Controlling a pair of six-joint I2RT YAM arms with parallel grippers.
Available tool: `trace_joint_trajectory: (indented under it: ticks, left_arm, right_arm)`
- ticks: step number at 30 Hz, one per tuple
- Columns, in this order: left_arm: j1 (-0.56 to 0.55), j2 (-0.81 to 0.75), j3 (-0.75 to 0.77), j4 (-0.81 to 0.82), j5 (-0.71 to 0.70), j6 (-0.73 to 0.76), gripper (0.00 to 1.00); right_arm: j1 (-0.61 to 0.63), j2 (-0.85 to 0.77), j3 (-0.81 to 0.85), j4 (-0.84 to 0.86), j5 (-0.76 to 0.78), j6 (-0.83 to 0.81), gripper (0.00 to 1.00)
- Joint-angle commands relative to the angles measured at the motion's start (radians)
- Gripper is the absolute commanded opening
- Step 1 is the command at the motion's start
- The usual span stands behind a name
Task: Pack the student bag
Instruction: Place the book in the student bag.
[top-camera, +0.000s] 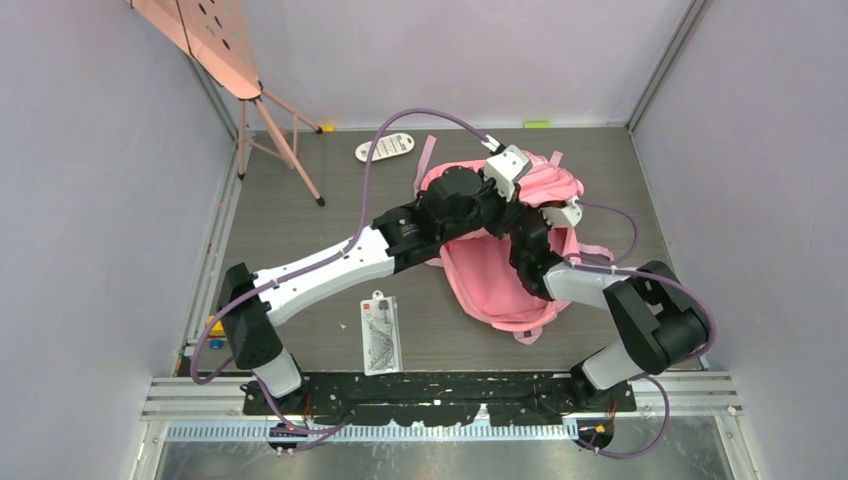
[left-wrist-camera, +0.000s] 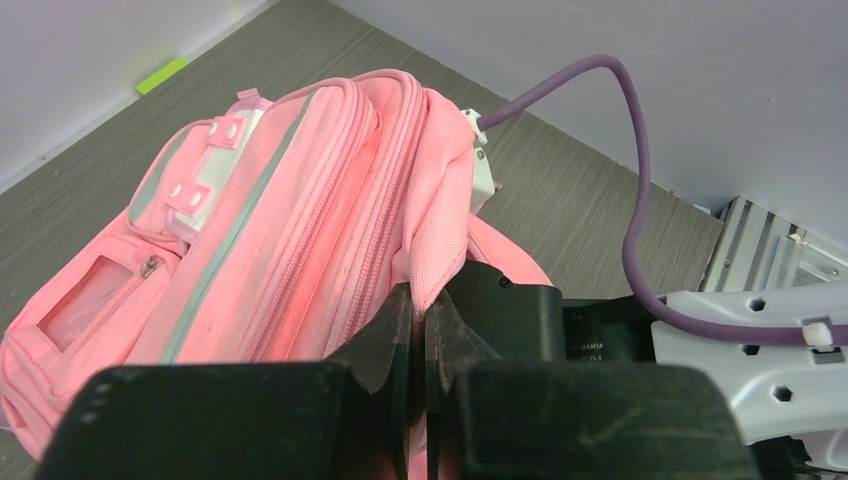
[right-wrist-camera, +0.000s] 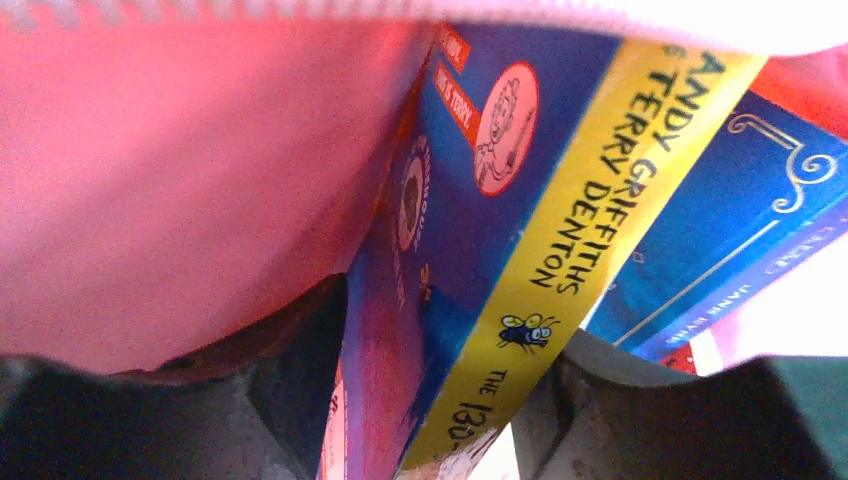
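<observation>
Left gripper (left-wrist-camera: 420, 345): your wrist view shows it pinching the student bag (left-wrist-camera: 300, 230) by its rim.
Right gripper (right-wrist-camera: 445, 410): inside the bag, yellow-spined book (right-wrist-camera: 570, 220) between fingers; grip unclear.
Top view: bag lies on the table (top-camera: 300, 200); book hidden from you.

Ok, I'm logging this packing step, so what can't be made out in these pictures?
- Right wrist view: yellow-spined book's title, cut off at bottom edge; whether the right gripper grips it, blurred.
- Top view: the pink backpack's opening and right gripper, hidden by both arms.
- Top view: white packet's print, too small.
</observation>
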Motion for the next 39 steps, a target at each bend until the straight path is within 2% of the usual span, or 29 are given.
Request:
trace_joint_trajectory:
  ticks: [1, 4, 8, 11, 14, 19, 24, 28, 30, 32, 37, 39]
  left_arm:
    - [-0.024, -0.075, 0.073, 0.119, 0.052, -0.014, 0.0]
    - [-0.022, -0.077, 0.07, 0.117, 0.051, -0.014, 0.0]
    - [-0.02, -0.079, 0.068, 0.12, 0.019, -0.011, 0.0]
    - [-0.019, -0.076, 0.069, 0.119, 0.019, -0.013, 0.0]
    - [-0.019, -0.073, 0.072, 0.116, 0.023, -0.015, 0.0]
    - [-0.018, -0.068, 0.069, 0.105, 0.029, -0.019, 0.0]
    - [-0.019, -0.068, 0.06, 0.101, 0.038, -0.038, 0.0]
    - [-0.017, -0.067, 0.05, 0.098, 0.038, -0.041, 0.0]
    - [-0.014, -0.064, 0.05, 0.098, 0.031, -0.036, 0.0]
    - [-0.003, -0.062, 0.046, 0.07, 0.021, -0.036, 0.0]
    - [0.027, -0.059, 0.019, 0.065, -0.023, -0.031, 0.0]
    - [0.047, -0.047, 0.02, 0.054, -0.032, -0.054, 0.0]
  right_arm:
    - [-0.011, -0.112, -0.006, -0.093, 0.051, -0.036, 0.68]
    - [-0.011, -0.174, -0.039, -0.163, 0.059, -0.031, 0.71]
    - [-0.011, -0.248, -0.077, -0.212, 0.059, -0.03, 0.66]
    - [-0.011, -0.256, -0.088, -0.199, 0.055, -0.048, 0.53]
    - [-0.011, -0.22, -0.072, -0.182, 0.047, -0.08, 0.37]
    - [-0.013, -0.114, -0.011, -0.125, 0.036, -0.125, 0.21]
    - [-0.019, 0.011, 0.076, -0.086, 0.036, -0.194, 0.19]
    - [-0.024, 0.044, 0.096, -0.088, 0.029, -0.222, 0.19]
    - [-0.025, 0.022, 0.077, -0.101, 0.016, -0.223, 0.21]
    - [-0.025, -0.028, 0.041, -0.111, -0.01, -0.225, 0.27]
    - [-0.024, -0.234, -0.019, -0.296, -0.108, -0.227, 0.6]
    - [-0.025, -0.318, -0.035, -0.403, -0.17, -0.235, 0.69]
